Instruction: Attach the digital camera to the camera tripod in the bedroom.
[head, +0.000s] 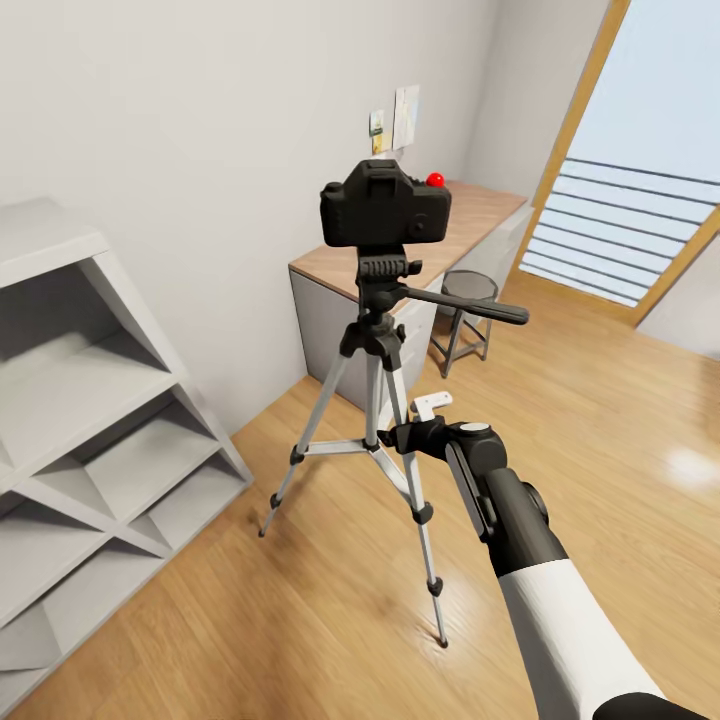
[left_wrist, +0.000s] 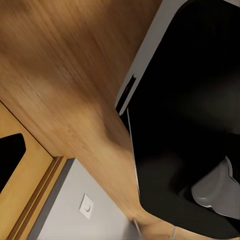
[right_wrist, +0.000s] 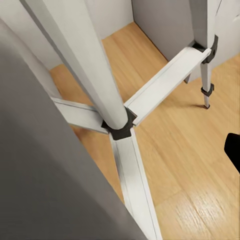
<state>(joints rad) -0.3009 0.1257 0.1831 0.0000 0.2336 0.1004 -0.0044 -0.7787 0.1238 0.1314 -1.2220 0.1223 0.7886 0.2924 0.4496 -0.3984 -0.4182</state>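
Leftmost in the head view, white cube shelving (head: 90, 420) against the pale grey wall (head: 200, 130); light wood plank floor (head: 330, 600) runs across the bedroom; camera tripod (head: 375, 400) stands upright mid-room on three silver legs, feet on the floor, black pan handle (head: 470, 303) pointing toward the window side; digital camera (head: 385, 208) sits on the tripod's head, red dot (head: 435, 180) at its upper corner; behind it a wood-topped worktop (head: 470, 225) along the wall, papers pinned above it, a small dark round stool (head: 463, 320) just beside it; tall window (head: 640, 170) with oak frame at far right.

Right pincer (head: 420, 425) sits low against the tripod's front leg, near the centre brace; right wrist view shows silver legs and the brace hub (right_wrist: 120, 127) close up, fingers not readable; cannot tell whether it is open or closed on the leg.

Left wrist view: plank floor, a dark robot body part (left_wrist: 190, 115), a wall with an outlet plate (left_wrist: 87, 206); left pincer's state cannot be told.
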